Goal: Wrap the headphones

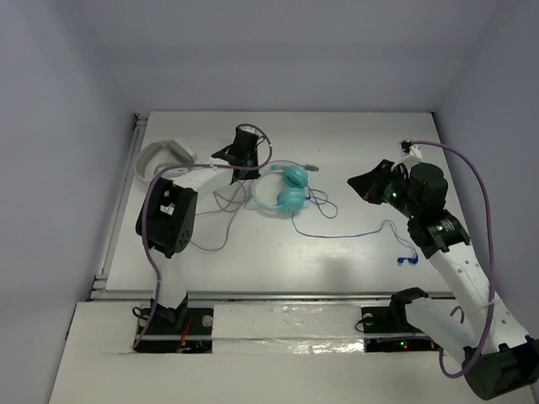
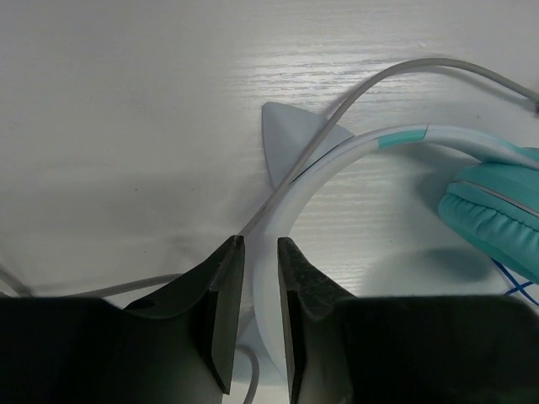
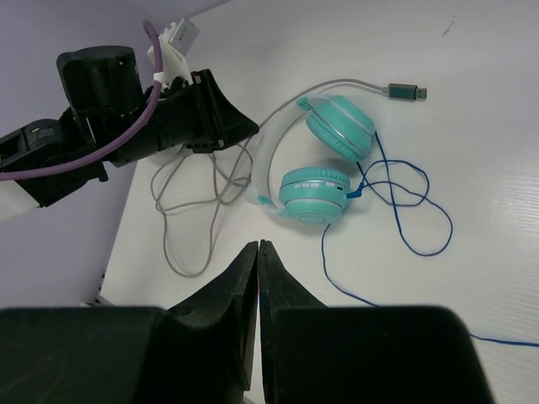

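Observation:
The headphones point(image 1: 286, 190) lie mid-table, with teal ear cups point(image 3: 316, 195) and a white headband point(image 2: 337, 160). My left gripper point(image 2: 260, 240) is partly open at the headband's left curve, which fills the gap between the fingers. In the top view that gripper point(image 1: 242, 162) sits just left of the cups. The thin blue cable point(image 1: 345, 234) trails right across the table in loose loops to its blue plug point(image 1: 407, 259). My right gripper point(image 3: 257, 244) hovers right of the headphones point(image 1: 355, 181), fingers pressed together with nothing seen between them.
A grey cable point(image 3: 189, 202) loops left of the headphones, passes along the outside of the headband point(image 2: 370, 84) and ends in a plug point(image 3: 408, 90) behind the cups. White-grey headphones point(image 1: 164, 156) sit at the back left. Walls close the table's back and sides.

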You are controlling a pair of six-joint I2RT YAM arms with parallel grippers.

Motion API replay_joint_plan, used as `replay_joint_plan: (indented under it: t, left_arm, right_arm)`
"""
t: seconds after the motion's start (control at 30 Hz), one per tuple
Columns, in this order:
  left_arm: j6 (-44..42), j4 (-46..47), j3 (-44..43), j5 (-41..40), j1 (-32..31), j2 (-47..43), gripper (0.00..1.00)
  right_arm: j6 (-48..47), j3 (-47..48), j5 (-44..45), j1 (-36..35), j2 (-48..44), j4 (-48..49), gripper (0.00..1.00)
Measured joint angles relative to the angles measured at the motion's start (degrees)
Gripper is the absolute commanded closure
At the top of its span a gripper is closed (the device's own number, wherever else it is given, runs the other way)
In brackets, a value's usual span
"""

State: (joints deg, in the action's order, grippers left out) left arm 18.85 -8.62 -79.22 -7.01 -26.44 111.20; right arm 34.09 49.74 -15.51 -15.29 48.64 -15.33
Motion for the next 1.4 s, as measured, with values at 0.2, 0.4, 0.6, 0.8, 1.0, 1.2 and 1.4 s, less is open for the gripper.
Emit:
replay_joint_plan:
  t: [0.2, 0.4, 0.6, 0.8, 1.0, 1.2, 1.4]
  left_arm:
    - [-0.3, 0.0, 0.0, -0.2, -0.9, 0.0, 0.77]
    - [-0.3, 0.1, 0.0, -0.2, -1.1, 1.6, 0.67]
    - [-0.3, 0.1, 0.0, -0.1, -1.2, 4.3, 0.65]
    - [-0.3, 0.2, 0.0, -0.1, -1.4, 5.2, 0.65]
    - [-0.4, 0.2, -0.1, -2.4, -2.5, 5.6, 0.67]
    - [-0.8, -0.3, -1.6, -7.0, -3.9, 7.0, 0.7]
    - [-0.8, -0.9, -3.1, -10.2, -5.2, 8.2, 0.77]
  right_arm:
    - [0.0, 0.0, 0.0, -0.2, 0.2, 0.4, 0.9]
    - [0.0, 0.0, 0.0, -0.2, 0.2, 0.4, 0.9]
    - [0.0, 0.0, 0.0, -0.2, 0.2, 0.4, 0.9]
    - [0.0, 0.0, 0.0, -0.2, 0.3, 0.4, 0.9]
    - [0.0, 0.0, 0.0, -0.2, 0.7, 0.4, 0.9]
    - [0.0, 0.0, 0.0, -0.2, 0.6, 0.4, 0.9]
    - [0.0, 0.0, 0.1, -0.2, 0.5, 0.4, 0.9]
